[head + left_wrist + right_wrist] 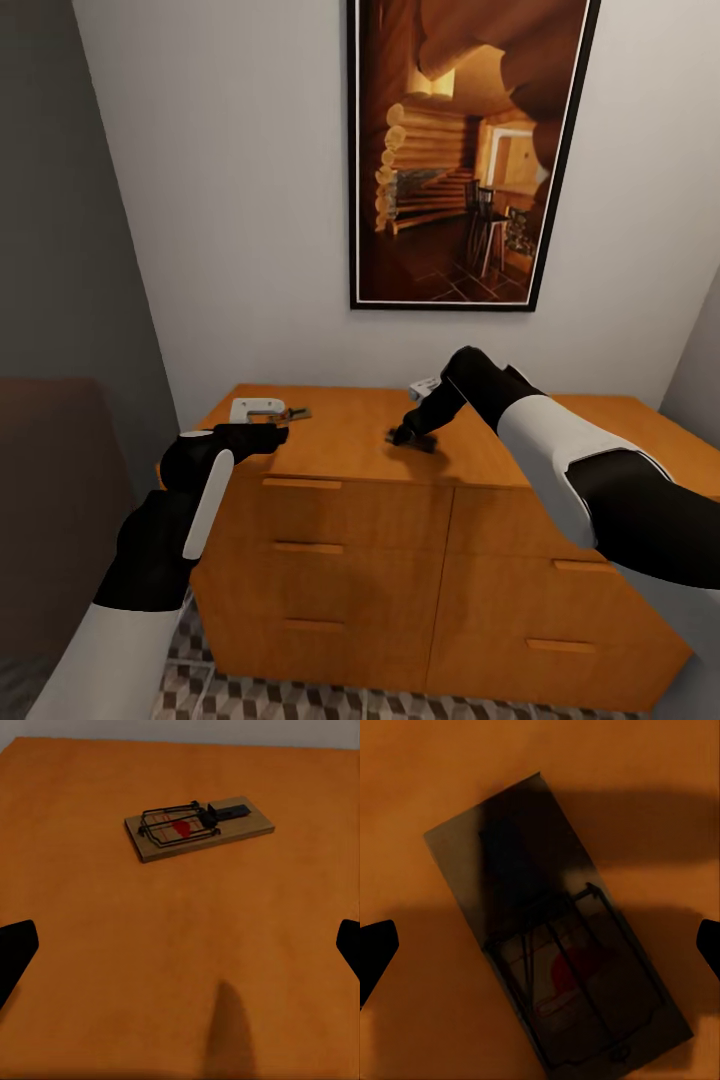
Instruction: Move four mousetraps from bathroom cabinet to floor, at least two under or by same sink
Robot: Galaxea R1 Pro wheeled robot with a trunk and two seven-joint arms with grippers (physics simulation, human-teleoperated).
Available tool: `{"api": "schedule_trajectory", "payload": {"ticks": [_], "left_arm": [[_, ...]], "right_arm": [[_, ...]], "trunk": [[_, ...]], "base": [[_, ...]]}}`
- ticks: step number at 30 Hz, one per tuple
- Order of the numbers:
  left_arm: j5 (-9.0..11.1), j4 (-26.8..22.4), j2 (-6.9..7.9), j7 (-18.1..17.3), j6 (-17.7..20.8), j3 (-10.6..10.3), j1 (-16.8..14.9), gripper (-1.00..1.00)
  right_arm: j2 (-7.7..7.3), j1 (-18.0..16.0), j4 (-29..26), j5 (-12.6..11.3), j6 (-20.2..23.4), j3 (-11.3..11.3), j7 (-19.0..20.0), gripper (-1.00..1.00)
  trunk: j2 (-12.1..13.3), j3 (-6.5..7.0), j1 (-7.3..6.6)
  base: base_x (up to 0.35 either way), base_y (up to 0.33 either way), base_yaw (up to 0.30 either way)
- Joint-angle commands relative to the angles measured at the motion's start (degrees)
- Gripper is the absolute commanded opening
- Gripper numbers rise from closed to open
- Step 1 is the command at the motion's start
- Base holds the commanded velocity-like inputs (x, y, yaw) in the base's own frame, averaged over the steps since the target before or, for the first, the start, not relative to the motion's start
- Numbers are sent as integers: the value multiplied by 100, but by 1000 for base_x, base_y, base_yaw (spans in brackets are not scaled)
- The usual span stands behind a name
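White wall with a framed picture (465, 150) stands behind the cabinet (340, 445), which is on the bathroom floor (260, 698). On its flat top lies one mousetrap (199, 826), ahead of the left gripper (268, 433); its fingers are wide apart and hold nothing. The right gripper (405, 433) hangs directly over a second mousetrap (559, 960), also spread wide and not touching it.
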Motion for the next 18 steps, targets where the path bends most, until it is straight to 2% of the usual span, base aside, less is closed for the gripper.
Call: {"api": "schedule_trajectory", "payload": {"ticks": [1,12,18], "left_arm": [[60,-5,0,57,21,-3,-5,100],[60,-5,0,57,19,-2,-5,100],[55,-5,0,57,14,-2,-5,100]], "right_arm": [[-3,-3,-9,59,9,0,50,100],[-15,-3,-9,59,-5,2,55,100],[-21,-3,-9,59,-6,2,56,100]], "trunk": [[-45,-25,22],[-486,-222,264],[-486,-222,264]], "base": [[0,0,0],[0,0,0],[0,0,0]]}}
